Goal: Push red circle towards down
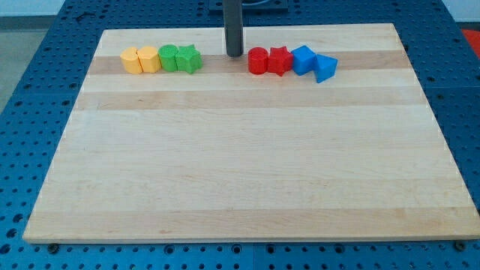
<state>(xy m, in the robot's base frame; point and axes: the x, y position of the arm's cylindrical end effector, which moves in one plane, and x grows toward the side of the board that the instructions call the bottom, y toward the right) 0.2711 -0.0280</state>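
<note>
1. The red circle [257, 61] is found near the view's top of the wooden board [240, 165], touching a red star-like block [280, 60] on its right; 2 blue blocks [313, 63] lie beyond.
2. No downward displacement is judged to have been made; the whole push is left.
3. My tip [235, 55] is held upright, just beside the circle's left, apart from it.
4. No claw is fitted; nothing is gripped.
5. Yellow blocks [139, 60] and green blocks [180, 58] are noted at the left.

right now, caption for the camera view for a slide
My tip rests just left of the red circle, between the green star and the red blocks, near the board's top.
</note>
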